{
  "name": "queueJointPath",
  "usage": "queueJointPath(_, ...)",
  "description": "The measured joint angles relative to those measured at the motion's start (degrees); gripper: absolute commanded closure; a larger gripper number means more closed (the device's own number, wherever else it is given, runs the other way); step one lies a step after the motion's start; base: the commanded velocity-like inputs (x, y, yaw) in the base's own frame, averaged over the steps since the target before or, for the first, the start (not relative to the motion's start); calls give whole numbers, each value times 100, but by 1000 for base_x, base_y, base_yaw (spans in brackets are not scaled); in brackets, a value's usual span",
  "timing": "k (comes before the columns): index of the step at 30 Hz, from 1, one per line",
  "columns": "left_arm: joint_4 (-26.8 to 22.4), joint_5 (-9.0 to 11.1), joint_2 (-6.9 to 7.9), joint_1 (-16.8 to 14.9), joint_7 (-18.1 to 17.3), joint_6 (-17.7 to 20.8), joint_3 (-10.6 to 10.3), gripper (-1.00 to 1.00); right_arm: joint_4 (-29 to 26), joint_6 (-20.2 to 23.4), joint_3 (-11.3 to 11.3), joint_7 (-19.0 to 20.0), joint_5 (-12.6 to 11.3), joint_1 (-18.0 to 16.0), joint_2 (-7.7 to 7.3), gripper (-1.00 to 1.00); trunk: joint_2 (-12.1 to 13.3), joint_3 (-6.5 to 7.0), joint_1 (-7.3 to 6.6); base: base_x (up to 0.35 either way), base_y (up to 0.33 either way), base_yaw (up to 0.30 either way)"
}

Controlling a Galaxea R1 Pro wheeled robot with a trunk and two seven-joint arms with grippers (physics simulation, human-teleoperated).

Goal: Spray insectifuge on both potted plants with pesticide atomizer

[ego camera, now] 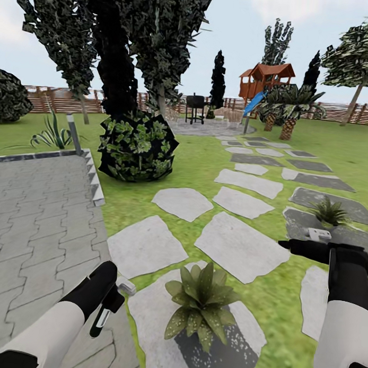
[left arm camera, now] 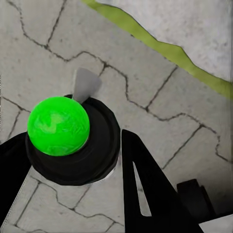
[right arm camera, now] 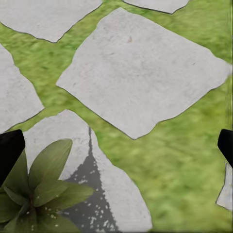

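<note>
Your left gripper [ego camera: 110,303] is closed on the pesticide atomizer [ego camera: 125,286] over the paving's [ego camera: 44,227] edge, beside the nearer potted plant [ego camera: 202,306], and the right gripper [ego camera: 288,244] hangs wide open; spraying from here could wet pavers and miss the farther potted plant [ego camera: 330,211].

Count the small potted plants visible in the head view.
2. One potted plant sits on the stone slab between the two arms; the other sits on a dark slab farther right. More may be hidden.

My head camera is looking forward and down over the garden; my right wrist camera is hanging close above the same near potted plant [ego camera: 202,304] [right arm camera: 36,187]; the left is facing paving [left arm camera: 160,73].
</note>
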Motion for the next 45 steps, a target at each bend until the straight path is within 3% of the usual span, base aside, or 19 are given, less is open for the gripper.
queueJointPath(17, -1, 9, -2, 0, -1, 2, 19, 100, 3, -6, 0, -1, -3, 1, -2, -100, 0, 41, 0, 0, 260, -97)
queueJointPath(45, 0, 20, -6, 0, -1, 2, 19, 100, 3, -5, 0, -1, -2, 1, -1, -100, 0, 207, 0, 0, 299, -207)
